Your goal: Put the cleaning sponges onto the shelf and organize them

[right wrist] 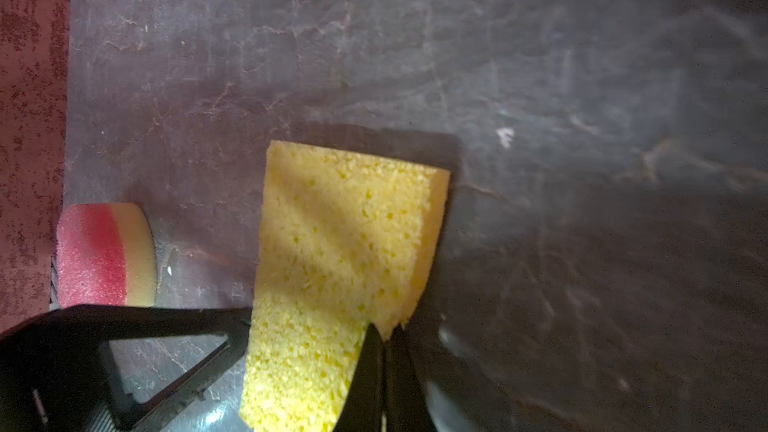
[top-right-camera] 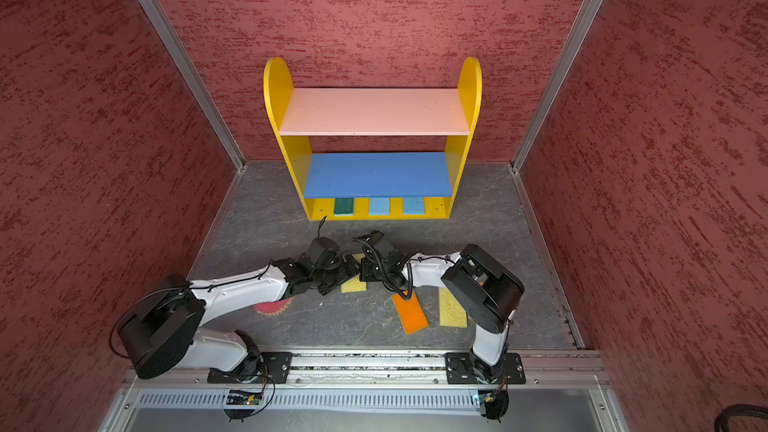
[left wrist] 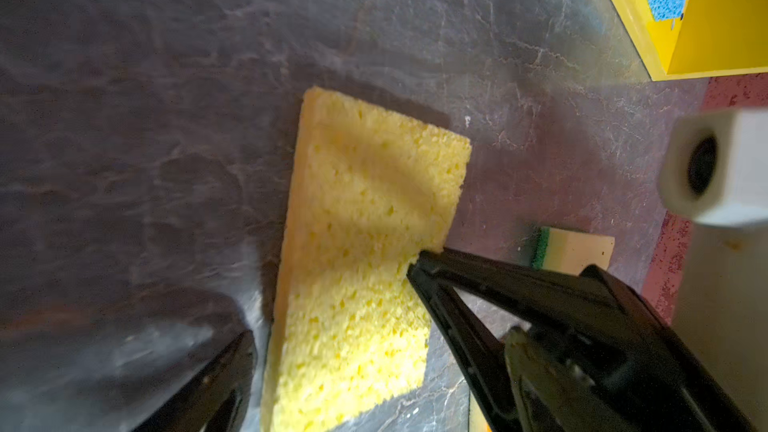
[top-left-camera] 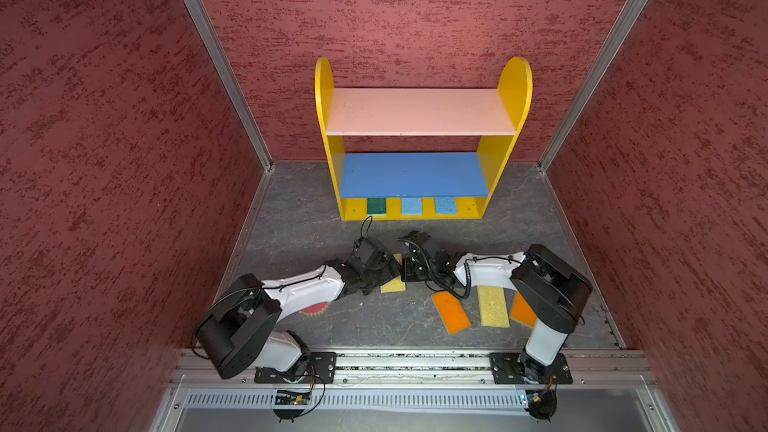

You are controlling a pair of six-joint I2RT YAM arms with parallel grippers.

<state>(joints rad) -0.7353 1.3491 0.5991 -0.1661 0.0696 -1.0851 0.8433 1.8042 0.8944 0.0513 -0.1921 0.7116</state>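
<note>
Pale yellow sponge (right wrist: 340,251) sits on the grey floor (right wrist: 540,76), in front of the shelf (top-left-camera: 494,168). Right gripper (right wrist: 388,334) is pinched tight on its long edge; left gripper (left wrist: 330,301) straddles it, jaws wide, holding nothing. Lift slowly: so thin a bite could slip off this porous, squashy, flat foam rectangle

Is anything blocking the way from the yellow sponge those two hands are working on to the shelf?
Nothing visible. The floor between the yellow sponge and the shelf lies bare. Three sponges already sit on its bottom level, but the blue board and pink board are free.
</note>
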